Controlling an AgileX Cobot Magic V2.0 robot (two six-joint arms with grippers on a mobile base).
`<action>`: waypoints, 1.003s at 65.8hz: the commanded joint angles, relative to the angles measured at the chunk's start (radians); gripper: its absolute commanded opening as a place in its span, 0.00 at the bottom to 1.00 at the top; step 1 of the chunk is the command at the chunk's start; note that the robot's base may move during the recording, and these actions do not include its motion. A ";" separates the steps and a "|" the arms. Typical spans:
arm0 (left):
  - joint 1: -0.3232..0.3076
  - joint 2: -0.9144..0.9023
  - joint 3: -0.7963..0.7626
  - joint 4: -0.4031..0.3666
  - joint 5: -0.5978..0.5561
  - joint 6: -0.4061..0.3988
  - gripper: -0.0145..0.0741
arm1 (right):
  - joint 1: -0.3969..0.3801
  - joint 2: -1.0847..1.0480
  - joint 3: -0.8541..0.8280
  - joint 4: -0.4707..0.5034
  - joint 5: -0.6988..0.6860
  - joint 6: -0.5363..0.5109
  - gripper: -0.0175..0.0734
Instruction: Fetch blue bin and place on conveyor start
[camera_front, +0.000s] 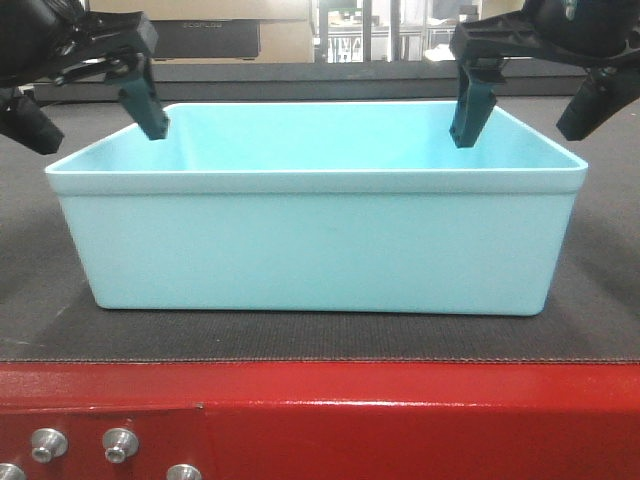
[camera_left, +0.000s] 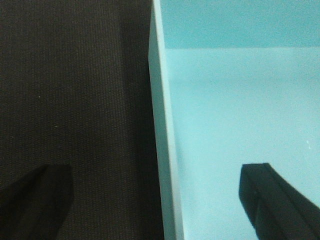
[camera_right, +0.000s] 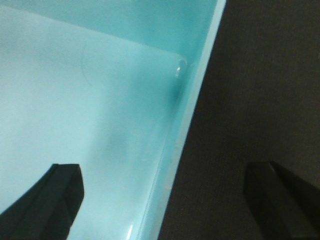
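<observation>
The blue bin (camera_front: 318, 240) sits mid-frame on the conveyor start (camera_front: 300, 335), whose red frame (camera_front: 400, 420) and bolt heads (camera_front: 120, 443) show only in the front view. The left gripper (camera_left: 165, 200) and right gripper (camera_right: 167, 195) — upper left and upper right in that view — each straddle a side wall, spread wide, pads clear of the plastic, as only the wrist views show.

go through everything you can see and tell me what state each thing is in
Bin: upright, empty, resting on the belt.
Belt: carrying the bin, otherwise bare.
Left gripper: open, fingers straddling the bin's side wall, apart from it.
Right gripper: open, fingers straddling the opposite wall, apart from it.
Red frame: in front of the belt, bolt heads showing.
</observation>
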 joint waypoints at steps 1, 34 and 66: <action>0.002 -0.047 -0.009 -0.001 0.001 0.004 0.76 | -0.004 -0.042 -0.004 -0.031 0.005 -0.010 0.80; 0.066 -0.348 0.045 0.137 0.084 0.004 0.04 | -0.155 -0.333 0.037 -0.080 0.019 -0.010 0.01; 0.212 -0.727 0.491 0.137 -0.121 0.010 0.04 | -0.218 -0.683 0.583 -0.091 -0.291 -0.010 0.01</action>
